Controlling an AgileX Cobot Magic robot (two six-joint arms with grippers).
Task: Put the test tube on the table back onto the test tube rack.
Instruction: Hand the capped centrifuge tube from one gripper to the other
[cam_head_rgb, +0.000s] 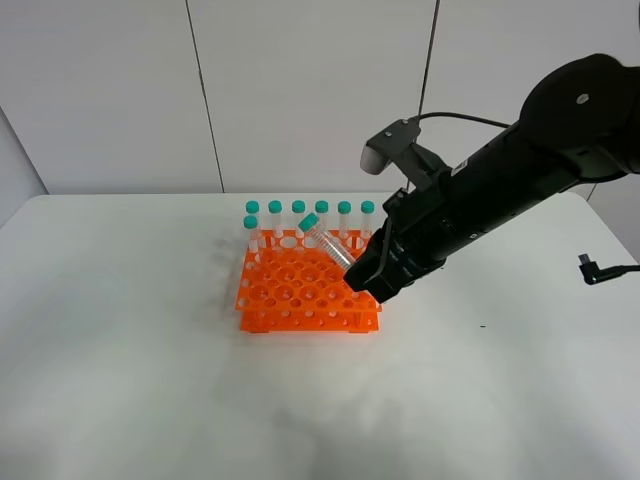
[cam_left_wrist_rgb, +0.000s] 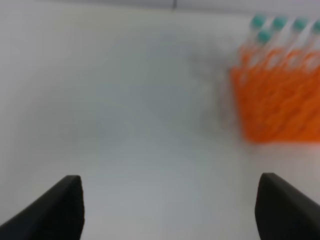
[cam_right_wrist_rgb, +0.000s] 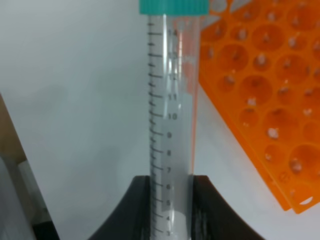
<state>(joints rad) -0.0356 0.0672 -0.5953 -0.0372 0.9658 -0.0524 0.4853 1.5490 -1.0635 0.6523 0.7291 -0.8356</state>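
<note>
Exterior high view: white table (cam_head_rgb: 120, 390) filled the scene, bare apart from the work near its far middle. Right arm (cam_head_rgb: 520, 165) reached in from the right, black and bulky, slanting down toward the rack (cam_head_rgb: 300, 292). Rack was orange, with a grid of round holes, most of them empty. Several racked tubes (cam_head_rgb: 298, 215) stood upright along its far side, teal caps up. The tube (cam_head_rgb: 328, 243) was off the table and in the air over the rack, tilted, with its cap (cam_head_rgb: 308, 221) toward the far row. It sat in no hole. Right gripper (cam_right_wrist_rgb: 170, 200) was clenched on the tube's lower part, with black fingers (cam_right_wrist_rgb: 137, 210) pressed to either side of the clear wall. The pointed tip was hidden behind them. Right wrist view: the length from grip to cap stood free, marks (cam_right_wrist_rgb: 156, 115) sharp, with nothing seen inside. Left gripper (cam_left_wrist_rgb: 170, 210) hung over bare table with the jaws spread wide and nothing between them, the rack blurred beyond it. Left arm did not show in the exterior view. Judged the tube light and stiff, hard plastic that would not bend or crush under this pinch. Its wall looked smooth and round, so likely to slip or twist between flat pads. Best hold seemed the upper barrel just under the ridged cap, leaving the tip free to enter a hole. The present hold covered the tip end, which looked awkward for seating it.
</note>
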